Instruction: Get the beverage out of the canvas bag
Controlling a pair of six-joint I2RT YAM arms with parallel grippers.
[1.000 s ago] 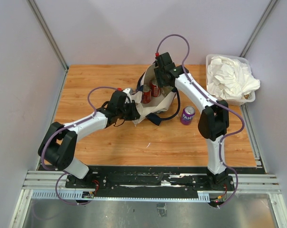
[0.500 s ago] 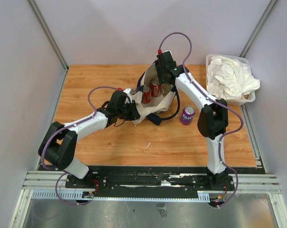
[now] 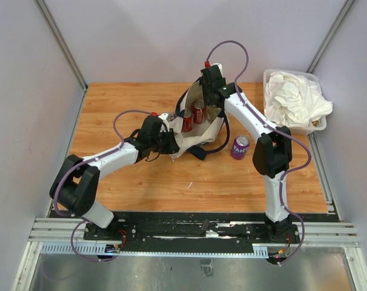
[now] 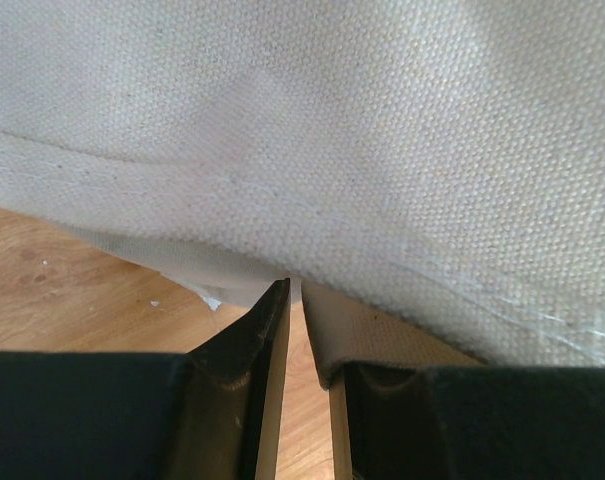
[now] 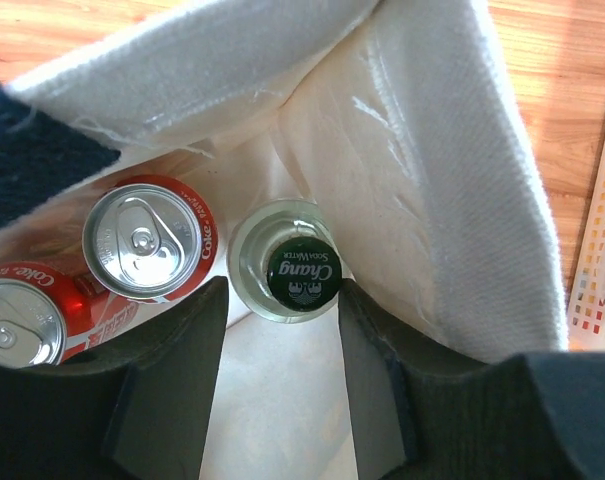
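Note:
The cream canvas bag (image 3: 202,134) with navy handles stands open at mid-table. Inside it are two red Coke cans (image 5: 147,240) (image 5: 17,315) and a clear glass bottle with a green Chang cap (image 5: 300,273). My right gripper (image 5: 282,300) is open over the bag's mouth, one finger on each side of the bottle's top without gripping it; it also shows in the top view (image 3: 211,102). My left gripper (image 4: 295,290) is shut on the bag's near-left edge (image 4: 382,200) and shows in the top view (image 3: 173,142).
A purple can (image 3: 239,147) stands on the table just right of the bag. A clear tub of white cloths (image 3: 293,100) sits at the back right. Grey walls close in the table on three sides.
My right gripper has shifted slightly back and to the right over the bag's mouth. The left arm has not moved.

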